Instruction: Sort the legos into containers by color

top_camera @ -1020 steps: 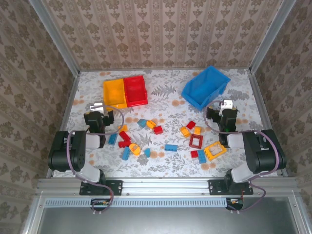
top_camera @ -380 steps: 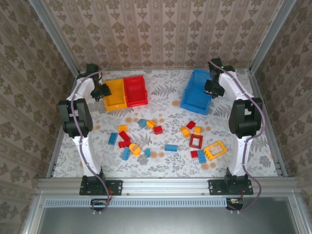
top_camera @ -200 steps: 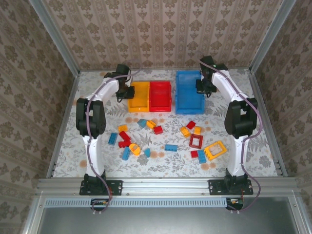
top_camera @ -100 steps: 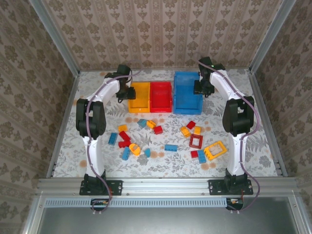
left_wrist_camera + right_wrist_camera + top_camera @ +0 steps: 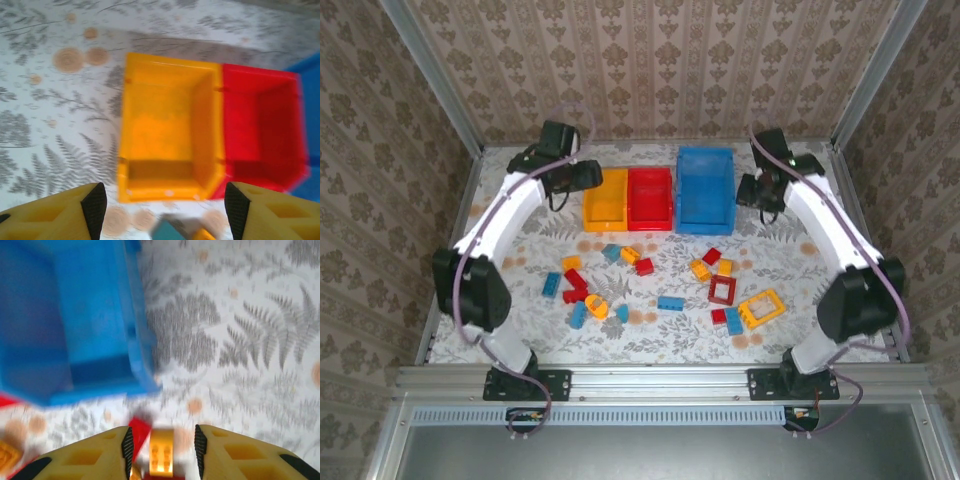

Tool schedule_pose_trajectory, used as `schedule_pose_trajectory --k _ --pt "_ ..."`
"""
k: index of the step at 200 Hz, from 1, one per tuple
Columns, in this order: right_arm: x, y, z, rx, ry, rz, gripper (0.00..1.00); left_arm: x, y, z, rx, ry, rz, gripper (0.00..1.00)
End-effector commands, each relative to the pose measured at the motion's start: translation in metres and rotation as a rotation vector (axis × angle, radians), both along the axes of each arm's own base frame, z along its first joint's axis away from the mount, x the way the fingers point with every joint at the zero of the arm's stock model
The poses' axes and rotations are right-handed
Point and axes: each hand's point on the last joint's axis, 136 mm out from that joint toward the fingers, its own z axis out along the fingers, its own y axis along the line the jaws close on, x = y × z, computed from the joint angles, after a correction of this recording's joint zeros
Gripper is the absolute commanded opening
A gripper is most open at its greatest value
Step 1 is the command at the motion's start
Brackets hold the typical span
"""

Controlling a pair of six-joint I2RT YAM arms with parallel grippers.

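Brown patterned wallpaper [image 5: 650, 70] is closing in a table [image 5: 660, 335] that is wearing a pale cloth printed with grey ferns. Two white and black arms are reaching from the near edge toward the far side, the left arm [image 5: 505, 215] bending inward at the left and the right arm [image 5: 830, 225] bending inward at the right.

Three containers are standing in a row at the far middle of the table. The deep blue plastic bin [image 5: 706, 190] is sitting at the right end, just beside the smaller red plastic bin [image 5: 650, 198], which is touching the small yellow plastic bin [image 5: 605, 198] on its left. All three are showing bare floors.

The left gripper [image 5: 582, 178] is hovering at the left edge of the yellow plastic bin; in the left wrist view its yellow fingers [image 5: 50, 215] are standing wide apart with nothing between them. The right gripper [image 5: 750, 190] is hanging just right of the deep blue plastic bin; in the right wrist view its fingers [image 5: 90, 460] are standing partly apart and gripping nothing, while a blurred orange brick [image 5: 161, 457] is lying on the cloth below the gap.

The small red, blue and yellow plastic legos [image 5: 670, 302] are lying scattered across the near half of the table, well apart from the bins, among them a red open frame [image 5: 722, 290] and a yellow open frame [image 5: 761, 308].
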Motion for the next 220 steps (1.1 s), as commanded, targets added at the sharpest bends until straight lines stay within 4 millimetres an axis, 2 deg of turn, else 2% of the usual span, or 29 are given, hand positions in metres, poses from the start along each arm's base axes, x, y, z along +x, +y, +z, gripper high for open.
schedule_pose_trajectory --k 1,15,18,31,43,61,89,139,154,197,220 --pt "-0.066 0.022 -0.041 0.092 0.176 -0.009 0.39 -0.058 -0.055 0.015 -0.1 -0.033 -0.181 0.7" --pt "-0.099 0.034 -0.065 0.133 0.255 0.01 0.38 -0.1 -0.076 0.016 -0.104 -0.053 -0.308 0.72" --pt "-0.105 0.036 -0.064 0.148 0.246 0.019 0.38 -0.109 -0.081 0.017 -0.107 -0.058 -0.334 0.72" --pt "-0.127 0.047 -0.083 0.172 0.296 0.042 0.37 -0.145 -0.095 0.01 -0.103 -0.065 -0.439 0.72" --pt "-0.138 0.056 -0.099 0.194 0.331 0.063 0.38 -0.17 -0.1 -0.001 -0.089 -0.058 -0.501 0.73" --pt "-0.143 0.063 -0.119 0.211 0.361 0.062 0.37 -0.19 -0.1 -0.015 -0.078 -0.027 -0.535 0.72" --pt "-0.139 0.058 -0.14 0.176 0.382 0.043 0.37 -0.198 -0.1 -0.024 -0.066 -0.017 -0.545 0.71" --pt "-0.139 0.042 -0.159 0.099 0.435 0.01 0.34 -0.201 -0.106 -0.024 -0.064 -0.014 -0.563 0.71" --pt "-0.14 0.036 -0.16 0.077 0.439 -0.003 0.34 -0.202 -0.106 -0.024 -0.066 -0.016 -0.564 0.71" --pt "-0.134 0.035 -0.17 0.081 0.44 -0.005 0.34 -0.203 -0.107 -0.025 -0.08 -0.013 -0.564 0.71" --pt "-0.131 0.034 -0.167 0.072 0.433 -0.008 0.34 -0.202 -0.108 -0.023 -0.083 -0.014 -0.563 0.71"
